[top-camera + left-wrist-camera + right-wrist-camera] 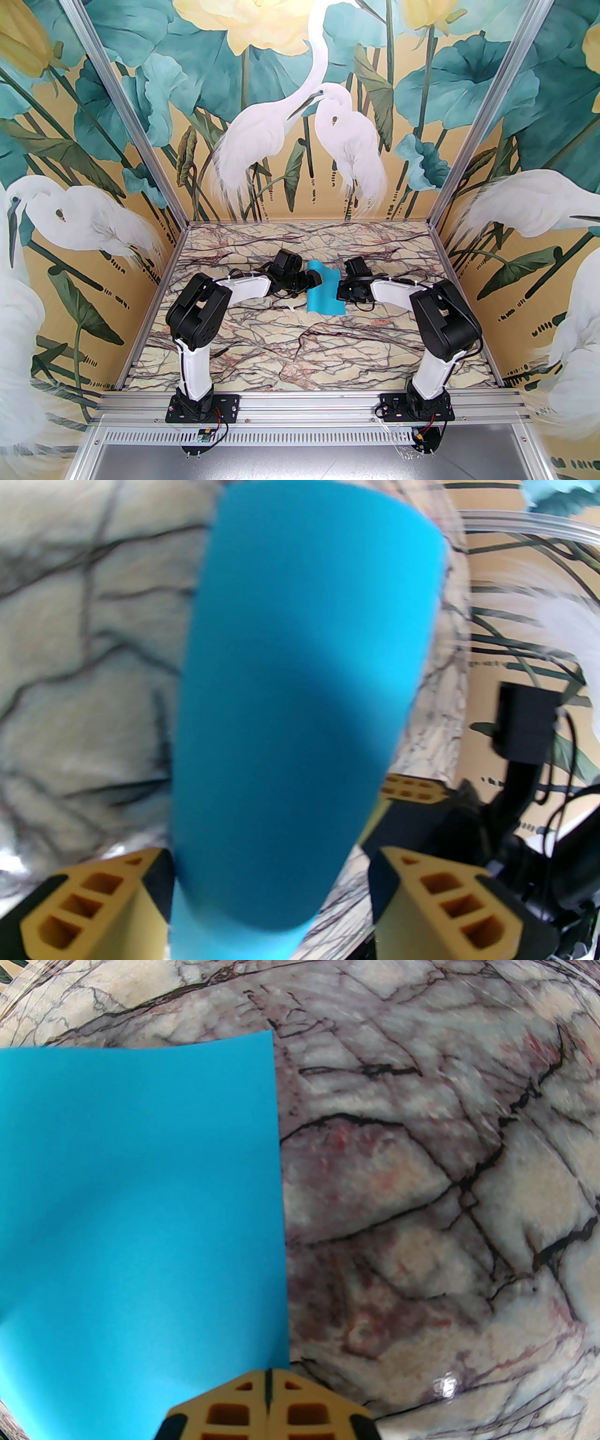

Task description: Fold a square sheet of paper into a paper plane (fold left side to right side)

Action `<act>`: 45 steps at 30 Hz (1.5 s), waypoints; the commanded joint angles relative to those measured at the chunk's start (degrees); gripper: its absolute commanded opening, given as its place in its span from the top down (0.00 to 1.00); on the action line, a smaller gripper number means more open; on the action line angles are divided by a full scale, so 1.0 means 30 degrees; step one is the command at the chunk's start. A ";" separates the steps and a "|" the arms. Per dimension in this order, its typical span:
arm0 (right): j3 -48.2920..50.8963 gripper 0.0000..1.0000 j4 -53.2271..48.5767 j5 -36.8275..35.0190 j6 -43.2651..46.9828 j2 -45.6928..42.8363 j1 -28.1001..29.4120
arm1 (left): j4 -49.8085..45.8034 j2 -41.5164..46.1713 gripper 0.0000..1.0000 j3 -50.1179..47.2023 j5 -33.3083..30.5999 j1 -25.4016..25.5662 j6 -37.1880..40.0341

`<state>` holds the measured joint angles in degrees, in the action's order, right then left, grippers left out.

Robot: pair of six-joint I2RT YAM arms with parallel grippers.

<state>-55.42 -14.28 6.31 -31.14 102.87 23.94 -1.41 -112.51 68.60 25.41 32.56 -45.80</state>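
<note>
One square sheet of paper point(325, 300), two arms point(201, 318) point(443, 323)

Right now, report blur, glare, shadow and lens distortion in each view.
Top external view: sharp, evenly lit, the square sheet of paper clear. Left wrist view: the sheet close to the lens and soft, a shadow across its lower half, the table smeared. Right wrist view: sheet edge crisp, table veins bowed by the lens toward the corners, a small glare spot near the bottom.

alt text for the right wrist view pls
A bright cyan-blue square sheet of paper covers the left half of the frame, over a veined marble table. At the bottom centre the right gripper has its yellow fingers shut together, tips at the sheet's right edge; whether they pinch it is unclear.
</note>
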 commanded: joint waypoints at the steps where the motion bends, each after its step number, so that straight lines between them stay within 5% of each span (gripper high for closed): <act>1: 0.0600 1.00 -0.0833 0.0477 -0.0305 0.0043 0.0041 | 0.1578 -0.0351 0.27 0.0128 0.0913 -0.0374 -0.0344; 17: 0.0595 1.00 -0.0900 0.0502 -0.0412 0.0046 0.0018 | 0.2730 -0.2958 0.26 0.2417 0.2295 -0.1268 0.0121; 38: 0.0298 1.00 -0.1290 0.0159 -0.0390 0.0071 0.0014 | 0.5422 0.1717 0.26 -0.3890 0.4850 -0.1260 -0.2086; 45: 0.0367 1.00 -0.1270 0.0235 -0.0438 -0.0040 0.0042 | 0.4474 0.2376 0.25 -0.4152 0.3638 -0.1291 -0.1364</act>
<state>-55.18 -13.96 6.31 -31.55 102.74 23.94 12.86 -107.42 55.68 37.76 28.84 -51.05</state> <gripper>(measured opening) 0.034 0.745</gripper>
